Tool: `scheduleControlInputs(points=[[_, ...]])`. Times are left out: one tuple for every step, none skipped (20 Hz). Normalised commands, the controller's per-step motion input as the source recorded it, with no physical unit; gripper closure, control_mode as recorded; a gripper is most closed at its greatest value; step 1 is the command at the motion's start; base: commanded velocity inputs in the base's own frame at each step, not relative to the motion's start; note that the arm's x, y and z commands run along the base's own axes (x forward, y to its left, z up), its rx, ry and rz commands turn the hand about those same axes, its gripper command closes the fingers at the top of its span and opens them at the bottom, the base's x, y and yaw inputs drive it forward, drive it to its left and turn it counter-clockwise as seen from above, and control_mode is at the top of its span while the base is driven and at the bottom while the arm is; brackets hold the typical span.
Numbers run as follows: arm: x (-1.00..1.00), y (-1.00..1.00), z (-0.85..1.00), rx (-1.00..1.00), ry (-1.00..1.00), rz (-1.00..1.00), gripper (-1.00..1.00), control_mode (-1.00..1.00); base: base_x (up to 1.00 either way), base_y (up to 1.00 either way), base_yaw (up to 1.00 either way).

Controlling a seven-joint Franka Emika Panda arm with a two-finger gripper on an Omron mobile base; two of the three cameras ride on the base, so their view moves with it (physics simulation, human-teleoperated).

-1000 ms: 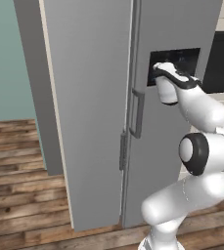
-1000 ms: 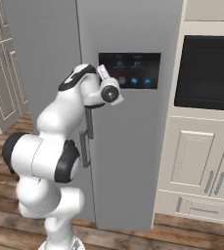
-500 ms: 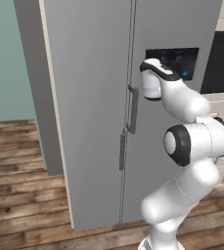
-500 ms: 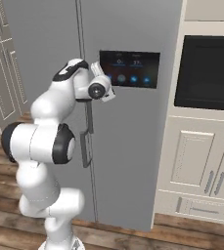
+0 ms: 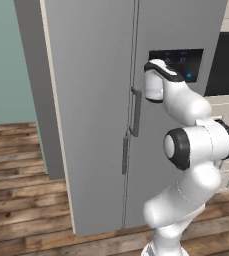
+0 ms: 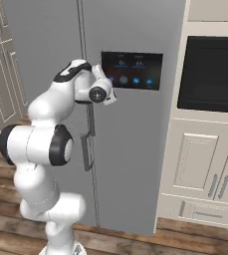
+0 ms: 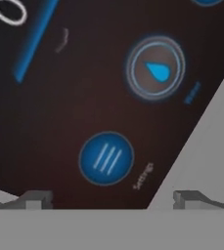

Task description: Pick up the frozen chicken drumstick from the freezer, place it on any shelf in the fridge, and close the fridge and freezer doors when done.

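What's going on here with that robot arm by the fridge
A white robot arm stands in front of a tall grey side-by-side fridge-freezer with both doors shut. Its gripper is open and empty, close up to the black dispenser panel on the fridge door, near that door's inner edge. The bar handles sit just beside and below the hand. The fridge door was slightly ajar a little earlier and has since been shut.

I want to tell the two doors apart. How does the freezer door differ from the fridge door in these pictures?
The freezer door is plain grey; the fridge door bears a black dispenser panel with lit blue icons. The freezer door stands on the left, the fridge door on the right. The freezer door's handle sits lower than the fridge door's handle. The gripper, jaws open, faces the fridge door's panel, not the freezer door. Both are tall, flat, grey and shut.
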Motion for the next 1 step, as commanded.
scheduleControlInputs(points=[[0.06, 0.0, 0.0, -0.02, 0.05, 0.0, -1.0, -1.0, 0.0, 0.0, 0.0]])
